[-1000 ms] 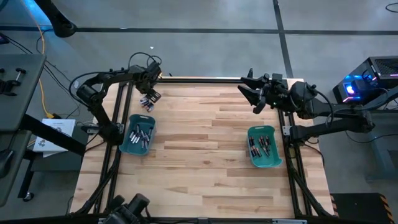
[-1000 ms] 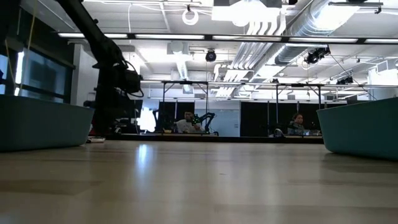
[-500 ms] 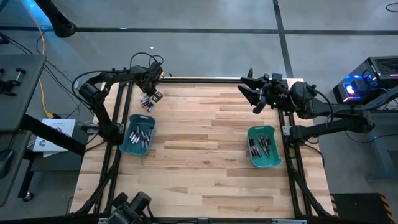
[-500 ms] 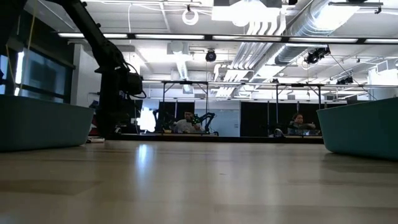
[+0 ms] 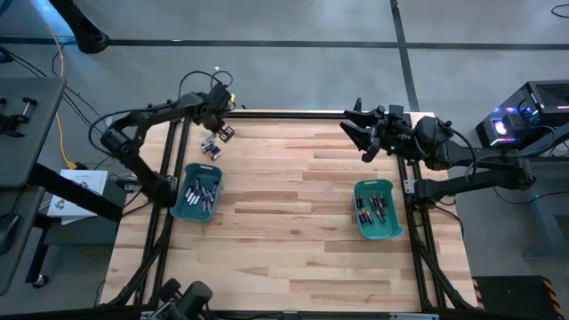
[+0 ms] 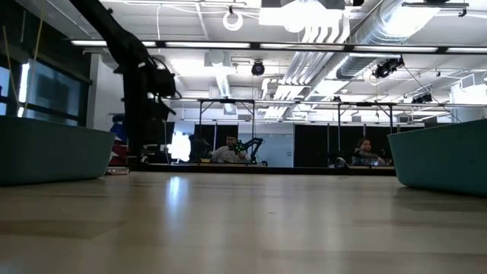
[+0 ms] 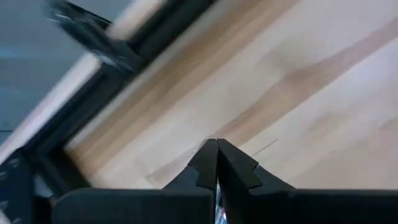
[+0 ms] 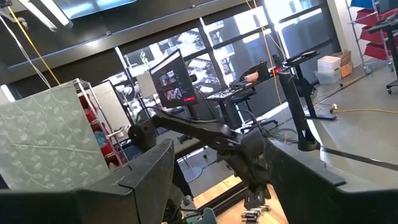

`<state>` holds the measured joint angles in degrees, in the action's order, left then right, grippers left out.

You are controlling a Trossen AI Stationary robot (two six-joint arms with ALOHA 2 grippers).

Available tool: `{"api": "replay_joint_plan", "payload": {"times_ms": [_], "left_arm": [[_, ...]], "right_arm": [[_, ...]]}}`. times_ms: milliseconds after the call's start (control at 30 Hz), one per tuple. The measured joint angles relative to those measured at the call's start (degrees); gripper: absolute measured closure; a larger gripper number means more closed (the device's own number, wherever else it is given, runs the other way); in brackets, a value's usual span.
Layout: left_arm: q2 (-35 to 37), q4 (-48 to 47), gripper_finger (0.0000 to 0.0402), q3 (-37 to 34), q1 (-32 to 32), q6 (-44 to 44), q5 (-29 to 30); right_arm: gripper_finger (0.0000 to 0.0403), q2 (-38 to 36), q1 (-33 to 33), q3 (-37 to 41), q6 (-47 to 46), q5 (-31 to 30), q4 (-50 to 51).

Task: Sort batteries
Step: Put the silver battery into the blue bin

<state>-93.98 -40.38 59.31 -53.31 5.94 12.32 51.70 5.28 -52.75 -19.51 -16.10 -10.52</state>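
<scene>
Two teal bins stand on the wooden table, the left bin [image 5: 197,191] and the right bin [image 5: 378,210]. Each has several small batteries [image 5: 201,192] [image 5: 374,206] lying in it. A few loose batteries [image 5: 210,148] [image 8: 251,214] lie on the table near its far left corner. My left gripper [image 5: 224,132] [image 7: 217,163] hangs just above them, pointing steeply down. It is shut, with its fingertips together. My right gripper [image 5: 358,133] is raised at the far right, pointing about level, open with nothing in it.
The table's dark frame rail [image 7: 93,93] runs close behind my left gripper. The middle of the table [image 5: 293,196] between the bins is bare wood. People sit at desks in the room [image 6: 228,150] beyond the table.
My left gripper has risen from the table at the far left corner and shifted slightly toward the far edge. The loose batteries below it have stayed where they were. The right arm has kept still.
</scene>
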Motion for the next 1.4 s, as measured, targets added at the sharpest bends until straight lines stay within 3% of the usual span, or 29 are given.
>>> {"api": "replay_joint_plan", "payload": {"times_ms": [167, 467, 600, 733, 1000, 1200, 1400], "left_arm": [[3.5, -3.2, 0.0389, 0.0, -0.3, 1.3, -1.9], [-1.9, -6.0, 0.0239, 0.0, -3.7, 0.3, -1.3], [-4.9, -5.6, 0.0208, 0.2, -3.7, 0.9, -1.9], [-6.4, -3.5, 0.0226, 0.5, -3.1, 1.2, -2.2], [-9.4, -1.5, 0.0309, 0.5, -1.2, 2.8, 0.7], [-11.2, -2.2, 0.0347, 0.8, 1.4, 4.8, 4.8], [-9.9, -2.4, 0.0373, 0.7, 2.2, 5.1, 4.3]], "right_arm": [[0.0160, 0.0, 0.1, 0.0, 0.3, -0.3, 0.0], [0.0160, 0.0, 2.2, 0.0, 0.0, -0.2, 0.0], [0.0160, 0.0, 2.3, 0.0, -0.1, 0.0, 0.0], [0.0160, 0.0, 2.3, 0.0, -0.1, 0.0, -0.3], [0.0160, 0.0, 2.2, 0.0, -0.2, 0.0, -0.9], [0.0160, 0.0, 2.2, 0.0, -1.4, 0.2, -0.9], [0.0160, 0.0, 2.2, 0.0, -1.6, 0.3, -0.9]]}}
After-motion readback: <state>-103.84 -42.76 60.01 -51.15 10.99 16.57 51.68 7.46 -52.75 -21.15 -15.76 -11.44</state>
